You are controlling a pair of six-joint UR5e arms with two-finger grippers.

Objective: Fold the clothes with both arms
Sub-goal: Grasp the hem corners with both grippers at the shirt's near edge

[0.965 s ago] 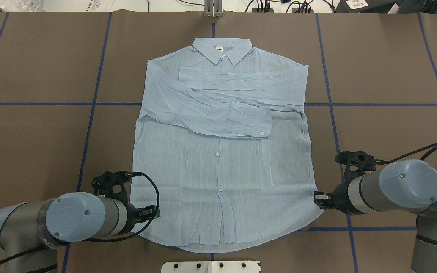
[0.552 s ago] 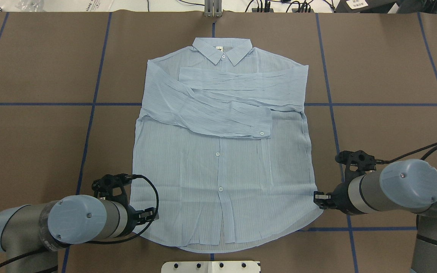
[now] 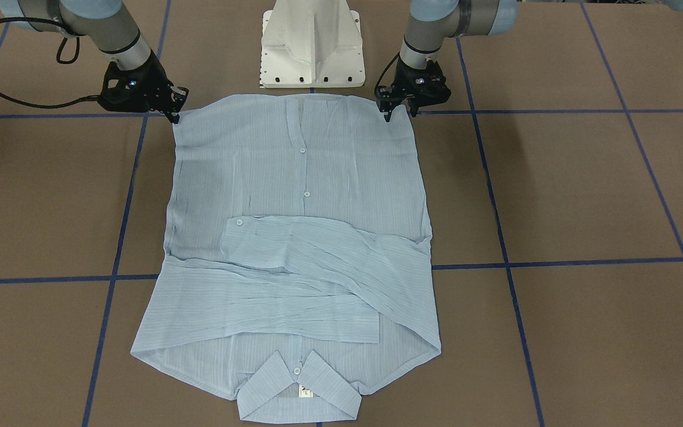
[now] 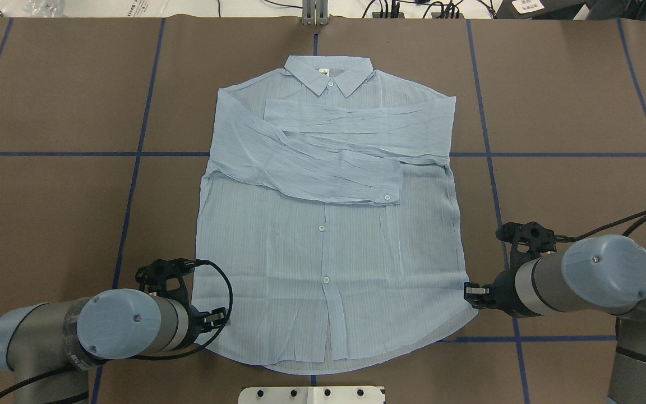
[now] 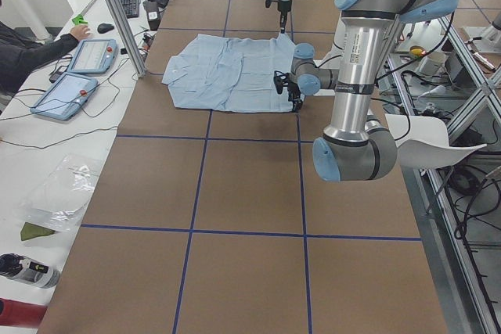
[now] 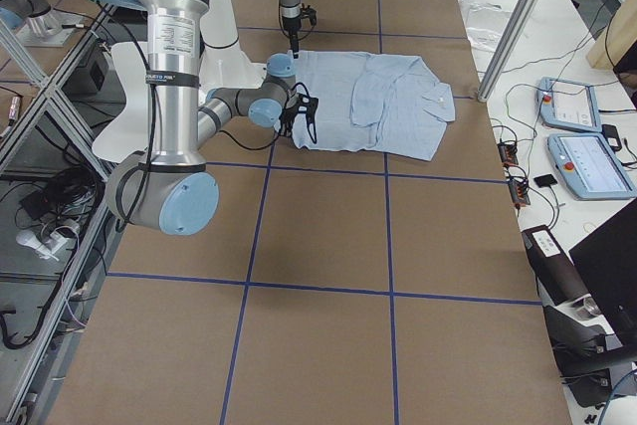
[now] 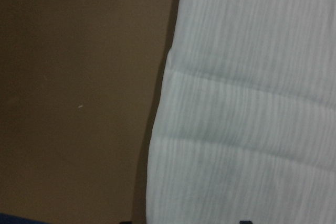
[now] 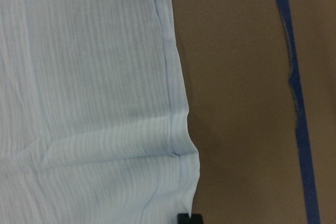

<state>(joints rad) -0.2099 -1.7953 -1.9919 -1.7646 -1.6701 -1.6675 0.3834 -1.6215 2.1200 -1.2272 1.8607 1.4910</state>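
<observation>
Shirt [image 4: 328, 264] is lying with sleeves [image 4: 328, 174] folded in. Left end effector [image 4: 222, 321] and right end effector [image 4: 470, 293] are sitting at hem corners (gripping? can't tell), bottom fold remaining.

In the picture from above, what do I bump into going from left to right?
left arm → left gripper → shirt → right gripper → right arm

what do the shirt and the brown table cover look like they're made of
Shirt: thin woven cloth, perhaps light cotton or a blend, with a matte finish. It shows fine stripes and soft creases, and the layers underneath show faintly through it.
Table cover: looks like dull brown paper or card, flat and without shine; the exact material is unclear.
</observation>
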